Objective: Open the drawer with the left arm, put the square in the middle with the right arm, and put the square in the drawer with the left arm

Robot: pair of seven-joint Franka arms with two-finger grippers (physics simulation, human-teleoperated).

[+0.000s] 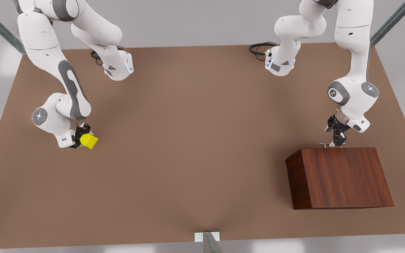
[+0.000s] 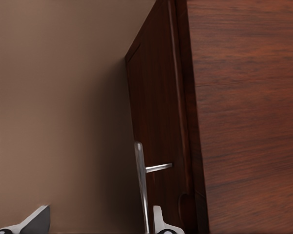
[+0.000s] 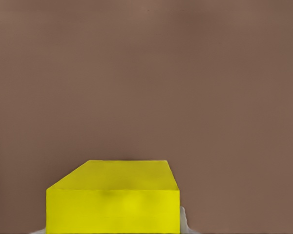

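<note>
The yellow cube point(image 1: 89, 141) sits pinched in the right gripper point(image 1: 81, 138) at the front view's left, one corner tilted toward the table's point(image 1: 188, 140) middle, which lies open and bare. The cabinet point(image 1: 343, 177) stands at the front view's right, near the table's front edge. The left gripper point(image 1: 336, 138) hangs at its far face with fingers point(image 2: 158, 222) spread around the horizontal silver handle point(image 2: 140, 180) of the drawer point(image 2: 156, 146), which appears shut

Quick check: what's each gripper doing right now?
Left gripper: jaws open around the drawer handle.
Right gripper: jaws shut on the square.
</note>
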